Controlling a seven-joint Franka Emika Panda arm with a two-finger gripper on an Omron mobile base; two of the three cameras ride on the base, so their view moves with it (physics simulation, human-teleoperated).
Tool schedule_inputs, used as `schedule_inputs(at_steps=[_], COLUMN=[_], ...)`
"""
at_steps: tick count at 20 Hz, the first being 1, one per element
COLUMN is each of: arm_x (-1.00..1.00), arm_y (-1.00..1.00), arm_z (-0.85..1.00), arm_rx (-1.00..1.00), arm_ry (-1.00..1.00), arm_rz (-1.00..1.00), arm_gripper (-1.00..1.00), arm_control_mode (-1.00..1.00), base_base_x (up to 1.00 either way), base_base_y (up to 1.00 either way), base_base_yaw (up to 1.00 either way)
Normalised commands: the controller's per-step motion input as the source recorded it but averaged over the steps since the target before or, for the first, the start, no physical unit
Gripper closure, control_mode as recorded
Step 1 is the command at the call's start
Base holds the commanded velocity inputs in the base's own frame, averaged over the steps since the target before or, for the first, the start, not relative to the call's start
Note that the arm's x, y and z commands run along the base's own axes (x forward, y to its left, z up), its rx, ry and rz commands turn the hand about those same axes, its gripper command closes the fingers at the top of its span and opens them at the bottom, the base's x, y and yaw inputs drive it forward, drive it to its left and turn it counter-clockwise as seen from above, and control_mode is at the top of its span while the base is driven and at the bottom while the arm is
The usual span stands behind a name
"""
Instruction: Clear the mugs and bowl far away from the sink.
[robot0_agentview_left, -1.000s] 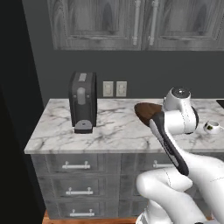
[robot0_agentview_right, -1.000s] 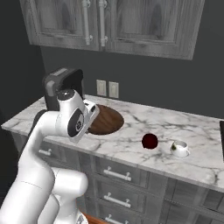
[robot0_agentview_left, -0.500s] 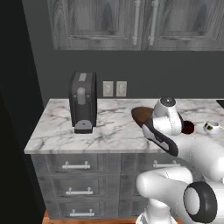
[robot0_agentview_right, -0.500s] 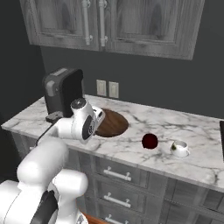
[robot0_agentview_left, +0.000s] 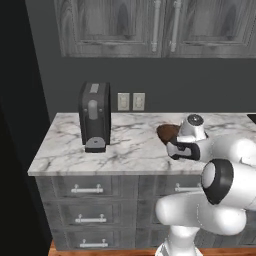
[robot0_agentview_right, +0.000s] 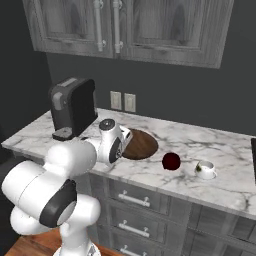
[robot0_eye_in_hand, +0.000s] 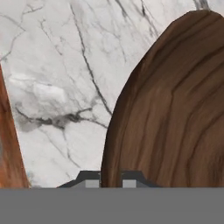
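The dark reddish-brown bowl (robot0_agentview_right: 142, 145) lies low on the marble counter (robot0_agentview_right: 220, 150), right of the coffee machine, and also shows as the bowl (robot0_agentview_left: 166, 132) behind my wrist. In the hand view the bowl (robot0_eye_in_hand: 175, 109) is very close, and my gripper (robot0_eye_in_hand: 111, 180) is shut on its rim, one fingertip on each side. One white mug (robot0_agentview_right: 205, 169) with a dark greenish mark stands apart, at the right. The sink is out of view.
A small red ball (robot0_agentview_right: 171, 160) sits between the bowl and the mug. A black coffee machine (robot0_agentview_left: 95, 117) stands at the left of the counter. Drawers (robot0_agentview_left: 86, 189) run below, cabinets (robot0_agentview_left: 165, 25) hang above. A black edge (robot0_agentview_right: 254, 160) shows at the counter's far right.
My arm has folded down and forward, carrying the bowl a little to the right and lower toward the counter. Mug, ball and coffee machine have stayed put.
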Motion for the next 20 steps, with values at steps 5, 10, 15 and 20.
schedule_inputs(at_steps=[5, 10, 15, 20], arm_x=[0.41, 0.21, 0.0, 0.0], arm_y=[0.13, 0.0, 0.0, 0.0], arm_z=[-0.46, -0.31, 0.0, 0.85], arm_rx=[0.0, 0.0, 0.0, 0.0], arm_ry=[0.0, 0.02, 0.0, 0.0], arm_rz=[0.04, 0.06, 0.02, 0.0], arm_gripper=[1.0, 1.0, -1.0, -1.0], arm_control_mode=[-1.0, -1.0, -1.0, -1.0], base_base_x=[0.0, 0.0, 0.0, 0.0], base_base_y=[0.0, 0.0, 0.0, 0.0], base_base_yaw=[0.0, 0.0, 0.0, 0.0])
